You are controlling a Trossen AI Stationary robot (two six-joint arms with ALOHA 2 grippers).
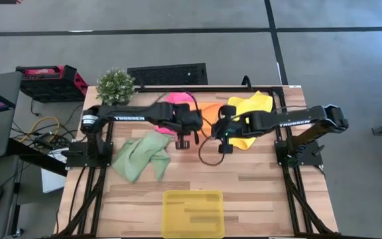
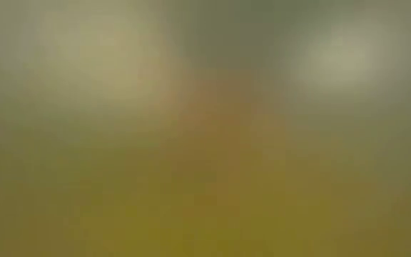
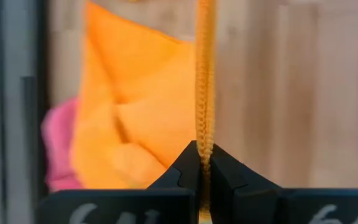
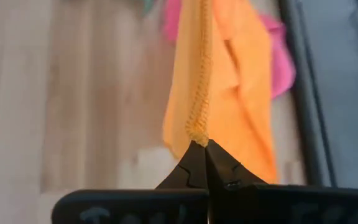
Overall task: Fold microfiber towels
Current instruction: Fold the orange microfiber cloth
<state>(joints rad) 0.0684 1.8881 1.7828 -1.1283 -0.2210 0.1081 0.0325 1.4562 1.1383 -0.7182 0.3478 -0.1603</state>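
Note:
The orange towel [image 1: 210, 114] hangs in the air over the table's far middle, between the pink towel [image 1: 178, 99] and the yellow towel [image 1: 252, 108]. Both grippers are shut on it. My left gripper [image 1: 183, 142] and my right gripper [image 1: 224, 147] stand side by side just nearer than the towel, pointing steeply down. The pale green towel [image 1: 142, 156] lies crumpled on the table at the left. The low view is blurred all over and shows nothing clearly. My left gripper pinches the orange towel's stitched edge [image 3: 204, 138] between its two fingertips, coming from above at a slant. The edge runs straight away from the fingers, while the towel's body [image 3: 135, 106] hangs beyond. My right gripper pinches the orange towel at a stitched corner [image 4: 197, 133] between its two fingertips, slanting down from above. From there the cloth [image 4: 235, 93] spreads away in loose folds toward the pink towel [image 4: 279, 56].
A translucent yellow tray [image 1: 192, 214] sits at the table's near edge, in the middle. A small potted plant [image 1: 115, 85] stands at the far left corner, with a dark keyboard [image 1: 168, 73] beyond the far edge. Bare wood lies between the grippers and the tray.

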